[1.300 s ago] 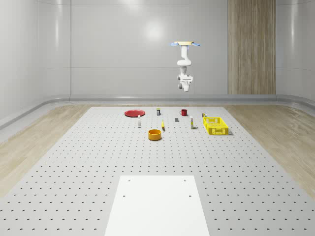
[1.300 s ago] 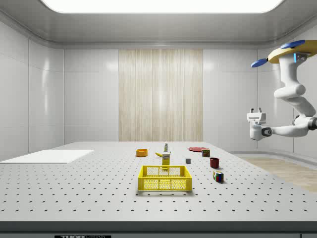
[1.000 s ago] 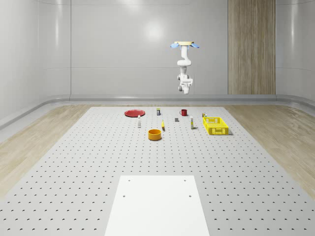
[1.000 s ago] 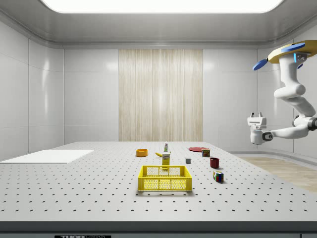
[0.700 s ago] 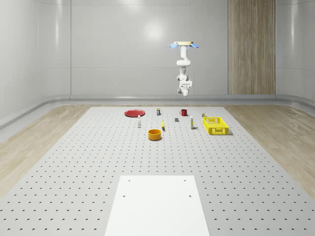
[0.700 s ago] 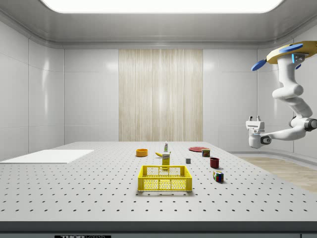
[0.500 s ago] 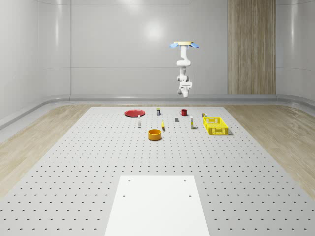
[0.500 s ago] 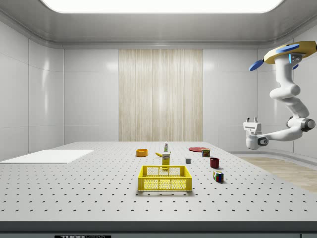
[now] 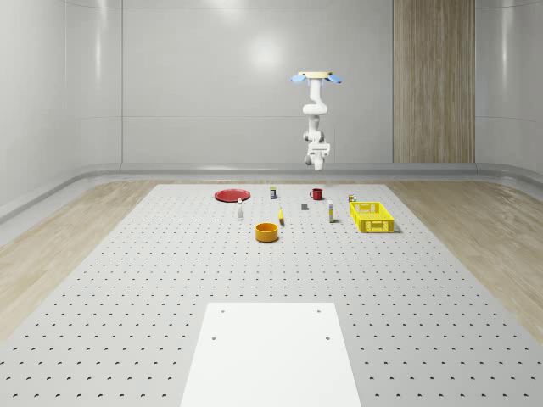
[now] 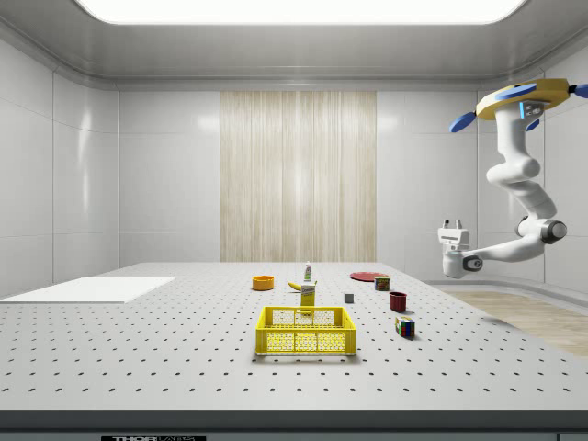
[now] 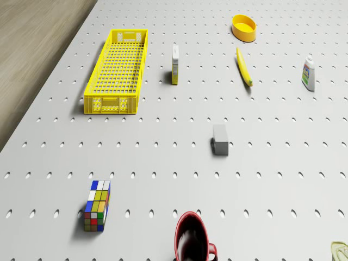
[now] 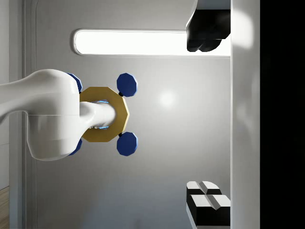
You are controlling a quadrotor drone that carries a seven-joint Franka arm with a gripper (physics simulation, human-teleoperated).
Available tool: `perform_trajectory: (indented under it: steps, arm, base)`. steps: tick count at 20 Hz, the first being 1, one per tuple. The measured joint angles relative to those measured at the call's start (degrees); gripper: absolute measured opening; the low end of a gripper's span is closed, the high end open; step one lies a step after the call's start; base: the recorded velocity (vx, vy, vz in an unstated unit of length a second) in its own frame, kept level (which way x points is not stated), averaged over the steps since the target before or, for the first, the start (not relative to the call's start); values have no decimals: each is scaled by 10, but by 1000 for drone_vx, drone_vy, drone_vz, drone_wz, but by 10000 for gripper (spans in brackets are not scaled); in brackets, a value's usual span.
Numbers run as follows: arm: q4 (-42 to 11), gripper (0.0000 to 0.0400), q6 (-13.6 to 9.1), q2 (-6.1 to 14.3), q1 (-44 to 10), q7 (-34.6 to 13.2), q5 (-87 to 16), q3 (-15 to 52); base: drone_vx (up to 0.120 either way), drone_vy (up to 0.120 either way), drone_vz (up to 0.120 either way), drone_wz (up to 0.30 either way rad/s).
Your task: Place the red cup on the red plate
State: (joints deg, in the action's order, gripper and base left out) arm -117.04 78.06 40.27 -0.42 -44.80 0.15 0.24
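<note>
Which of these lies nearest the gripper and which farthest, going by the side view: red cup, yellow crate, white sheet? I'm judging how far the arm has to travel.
The gripper hangs in the air at the side view's right, under the hovering drone.
1. Red cup: on the table, below and left of the gripper.
2. Yellow crate: mid-table, near the front.
3. White sheet: far left.

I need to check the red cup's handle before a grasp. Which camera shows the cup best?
The drone view: the red cup is close, seen from above with its handle. The whole-scene view and the side view show it small, upright on the table.
</note>
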Motion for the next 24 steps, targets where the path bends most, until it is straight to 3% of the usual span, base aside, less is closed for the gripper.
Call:
perform_trajectory:
  steps: [24]
  arm:
    - [-5,400,9,6,-2,0,-6,5]
  base:
    - [120,-12,0,0]
